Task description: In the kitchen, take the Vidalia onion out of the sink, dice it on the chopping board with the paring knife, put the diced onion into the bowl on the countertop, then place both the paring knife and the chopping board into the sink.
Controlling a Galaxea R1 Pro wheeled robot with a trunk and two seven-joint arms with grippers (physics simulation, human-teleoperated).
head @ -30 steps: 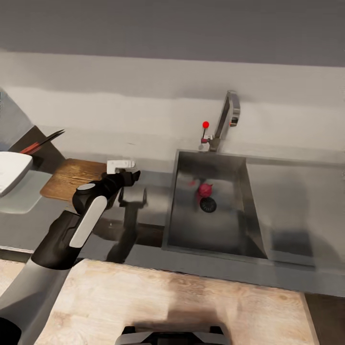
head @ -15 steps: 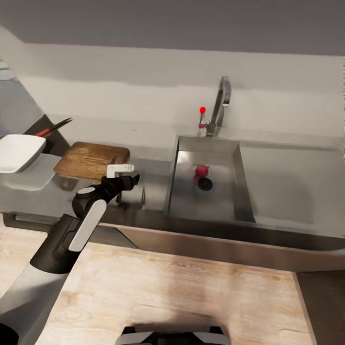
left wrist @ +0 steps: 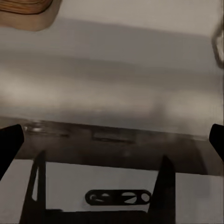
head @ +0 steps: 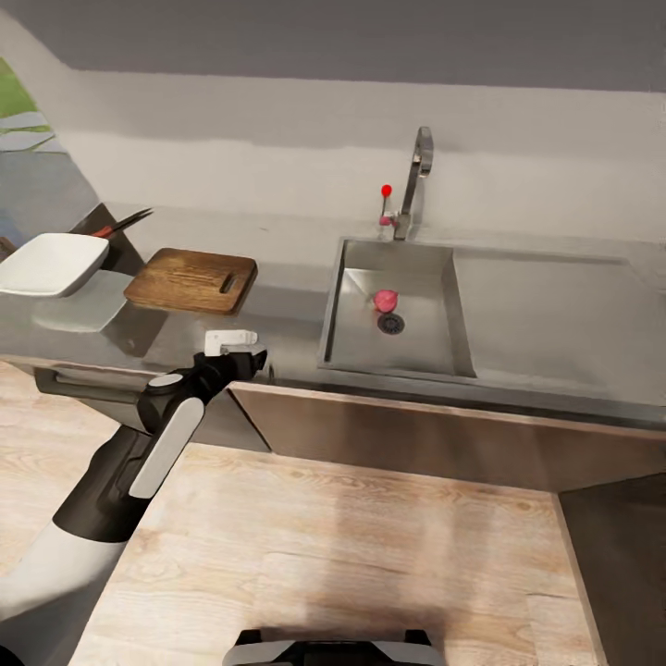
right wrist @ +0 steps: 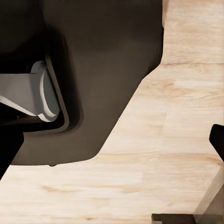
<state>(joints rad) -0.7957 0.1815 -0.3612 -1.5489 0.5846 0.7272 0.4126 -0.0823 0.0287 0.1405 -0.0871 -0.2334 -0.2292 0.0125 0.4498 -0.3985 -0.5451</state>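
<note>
Onion, small, round and pinkish (head: 386, 300), lies in the stainless-steel sink (head: 356, 342) beside its drain, well beyond and to the right of the left gripper (head: 242, 354), whose fingers stand apart, empty. It looks light, firm, smooth-skinned and prone to roll, so gripping across its middle seems best. Right gripper's state: cannot tell.

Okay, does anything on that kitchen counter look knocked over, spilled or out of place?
Nothing is spilled or tipped. The one oddity: a pinkish onion sits in the sink by the drain. The chopping board, bowl and paring knife rest on the countertop.
</note>
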